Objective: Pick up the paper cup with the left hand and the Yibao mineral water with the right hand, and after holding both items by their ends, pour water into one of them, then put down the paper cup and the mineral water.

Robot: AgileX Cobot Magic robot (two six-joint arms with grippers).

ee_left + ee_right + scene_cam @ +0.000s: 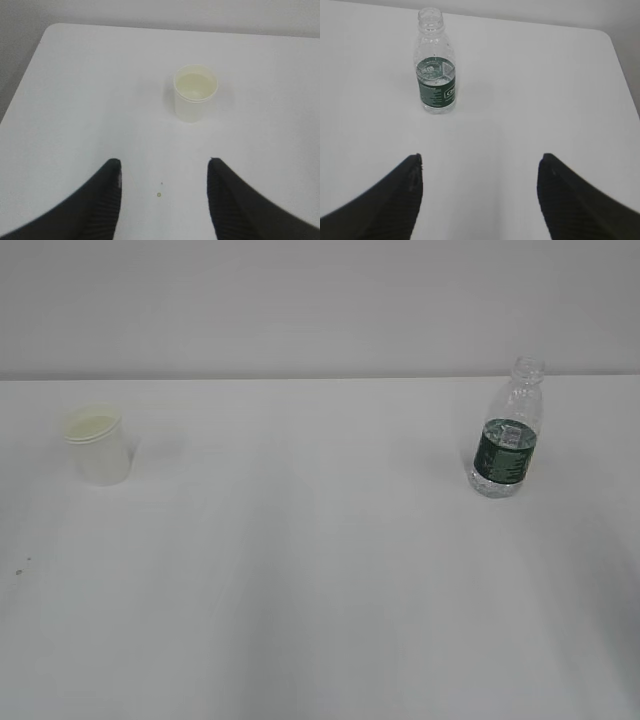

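Note:
The white paper cup point(100, 445) stands upright at the table's far left, and its cream inside looks empty in the left wrist view point(195, 92). My left gripper point(165, 162) hangs open and empty, a good way short of the cup. The Yibao mineral water point(508, 432), a clear capless bottle with a dark green label, stands upright at the far right, partly filled point(435, 62). Open and empty too, my right gripper point(480, 157) is well back from the bottle and a bit to its right. Neither arm shows in the exterior view.
The white table point(320, 580) runs back to a pale wall. Its far left corner point(52, 30) and far right corner point(605, 37) show in the wrist views. Two tiny specks point(159, 194) lie on the surface between my left fingers.

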